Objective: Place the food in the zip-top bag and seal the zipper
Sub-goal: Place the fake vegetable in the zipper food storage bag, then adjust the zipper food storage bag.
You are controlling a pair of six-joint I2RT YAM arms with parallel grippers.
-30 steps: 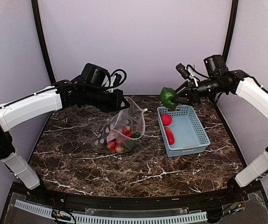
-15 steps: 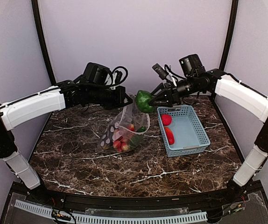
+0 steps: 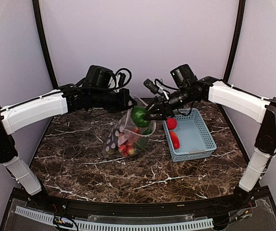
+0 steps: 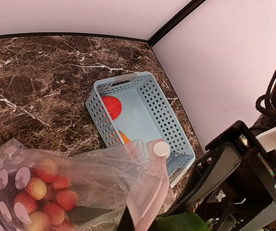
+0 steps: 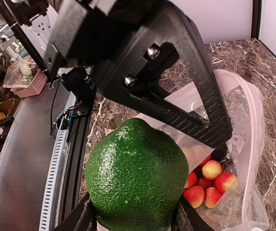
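Observation:
My right gripper [image 3: 147, 117] is shut on the green avocado-like piece [image 3: 139, 116], which fills the right wrist view [image 5: 137, 178]; it hangs just over the open mouth of the zip-top bag [image 3: 126, 133]. My left gripper [image 3: 128, 105] is shut on the bag's upper edge by the pale zipper strip [image 4: 150, 192] and holds it lifted. In the bag lie red berries [image 5: 210, 183], also in the left wrist view [image 4: 46, 190], and a green cucumber [image 3: 146, 132]. A red tomato [image 3: 171, 123] and a red-orange pepper [image 3: 175, 140] lie in the basket.
The light-blue lattice basket [image 3: 199, 135] stands on the marble table right of the bag, and shows in the left wrist view [image 4: 162, 113]. Black frame posts rise at the back left and right corners.
My right gripper has carried the avocado-like piece leftward and down from above the basket to the bag's mouth. The left gripper keeps holding the bag's edge.

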